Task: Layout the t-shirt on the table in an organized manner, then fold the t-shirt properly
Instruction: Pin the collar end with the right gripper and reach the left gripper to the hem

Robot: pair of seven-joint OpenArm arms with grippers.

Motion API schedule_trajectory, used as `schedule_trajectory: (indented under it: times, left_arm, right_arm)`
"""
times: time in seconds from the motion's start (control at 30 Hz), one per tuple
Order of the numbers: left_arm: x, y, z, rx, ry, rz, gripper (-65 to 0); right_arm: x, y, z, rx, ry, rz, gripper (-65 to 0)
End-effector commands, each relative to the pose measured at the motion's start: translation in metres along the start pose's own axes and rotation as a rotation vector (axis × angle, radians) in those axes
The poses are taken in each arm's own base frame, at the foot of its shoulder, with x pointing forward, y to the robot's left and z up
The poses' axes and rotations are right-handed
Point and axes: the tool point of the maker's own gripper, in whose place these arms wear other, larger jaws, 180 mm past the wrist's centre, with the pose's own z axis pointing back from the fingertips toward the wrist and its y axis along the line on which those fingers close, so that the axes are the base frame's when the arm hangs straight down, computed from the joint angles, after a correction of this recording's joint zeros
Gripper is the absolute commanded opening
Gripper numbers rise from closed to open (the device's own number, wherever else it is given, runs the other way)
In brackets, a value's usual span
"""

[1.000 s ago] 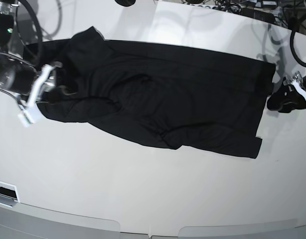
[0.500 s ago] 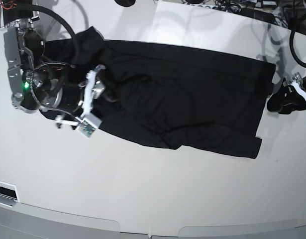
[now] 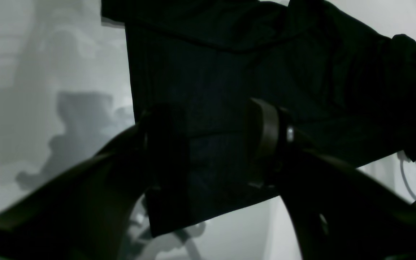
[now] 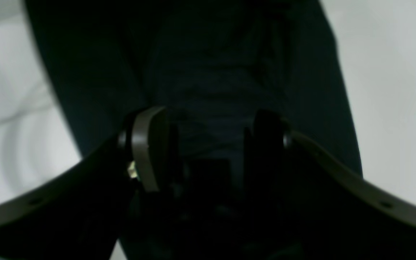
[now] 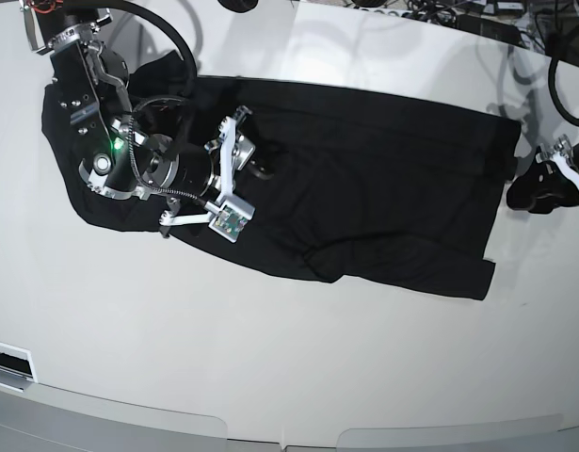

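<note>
right gripper point(image 5: 256, 162) released over t-shirt point(image 5: 383, 207) | left gripper point(image 5: 538, 184) released beside hem | risk — pinching both layers, bunching cloth on counter point(image 5: 270, 358)

Dim blurry wrist views, bright fisheye base

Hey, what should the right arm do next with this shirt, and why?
Probably lower the right pincer and pinch the bunched cloth beneath it. Its jaws stand open over the t-shirt, which still shows wrinkles mid-body on the table, so it isn't laid flat yet.
</note>
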Motion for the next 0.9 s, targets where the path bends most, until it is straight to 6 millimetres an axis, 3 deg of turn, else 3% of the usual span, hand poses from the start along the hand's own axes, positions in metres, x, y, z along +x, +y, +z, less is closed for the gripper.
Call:
schedule_trajectory:
  times: [0.0, 0.17, 0.3, 0.47, 0.6, 0.73, 0.87]
  left_arm:
    - [0.018, 0.002, 0.006, 0.001, -0.046, -0.026, -32.1]
    - [0.018, 0.001, 0.006, 0.0, -0.046, -0.025, -32.1]
    - [0.018, 0.0, 0.005, -0.002, -0.05, -0.021, -32.1]
    - [0.014, -0.003, 0.001, -0.012, -0.054, -0.007, -32.1]
    - [0.012, -0.006, -0.001, -0.017, -0.057, 0.002, -32.1]
    - [0.013, -0.006, -0.001, -0.018, -0.059, 0.002, -32.1]
    - [0.013, -0.005, -0.001, -0.017, -0.058, 0.002, -32.1]
  right_arm:
    - [0.011, -0.011, 0.001, -0.025, -0.034, -0.013, -26.0]
    - [-0.003, -0.04, -0.012, -0.087, 0.016, -0.118, -26.0]
    - [-0.007, -0.032, -0.019, -0.002, 0.021, -0.11, -26.2]
    - [-0.001, -0.023, -0.021, 0.044, -0.006, -0.103, -43.1]
    - [0.0, -0.025, -0.024, 0.017, 0.001, -0.088, -44.5]
    - [0.006, -0.02, -0.023, 0.063, -0.004, -0.024, -65.0]
    - [0.024, -0.016, -0.014, 0.086, -0.028, 0.046, -65.0]
